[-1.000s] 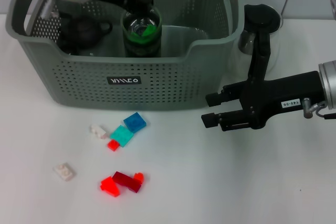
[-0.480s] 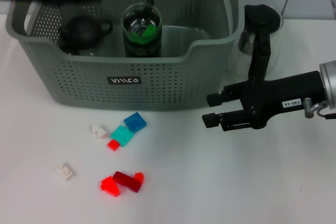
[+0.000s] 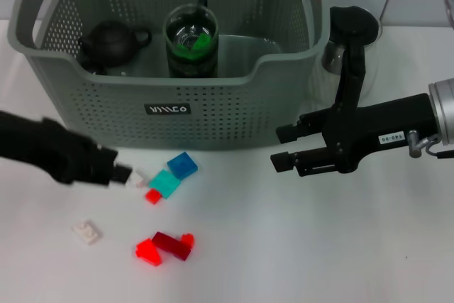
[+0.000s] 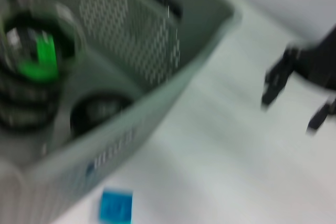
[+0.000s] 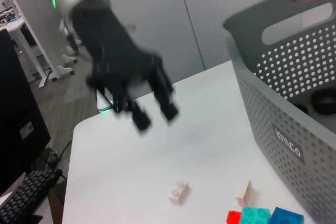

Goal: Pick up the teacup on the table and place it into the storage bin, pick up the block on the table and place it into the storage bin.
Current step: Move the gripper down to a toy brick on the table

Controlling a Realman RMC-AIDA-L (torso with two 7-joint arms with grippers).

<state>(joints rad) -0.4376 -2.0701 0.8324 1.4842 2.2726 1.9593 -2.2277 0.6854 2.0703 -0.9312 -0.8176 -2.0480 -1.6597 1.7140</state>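
Note:
The teacup (image 3: pixel 190 46), a glass cup with green inside, stands upright in the grey storage bin (image 3: pixel 170 110); the left wrist view shows it too (image 4: pixel 35 60). Several loose blocks lie on the table in front of the bin, among them a blue block (image 3: pixel 182 165), a teal block (image 3: pixel 165 183) and a small white block (image 3: pixel 133 177). My left gripper (image 3: pixel 119 173) is well above the table. In the right wrist view the left gripper (image 5: pixel 155 115) shows its fingers apart with nothing between them. My right gripper (image 3: pixel 284 148) hovers open to the right of the bin.
A dark teapot (image 3: pixel 110 42) sits in the bin left of the cup. A black camera mount stands up from my right gripper. More blocks lie nearer: a white one (image 3: pixel 86 231) and a red cluster (image 3: pixel 167 246).
My left arm has left the teacup in the bin, swung out over the bin's left side and moved to the front of the bin, still well above the table. The right arm has barely moved.

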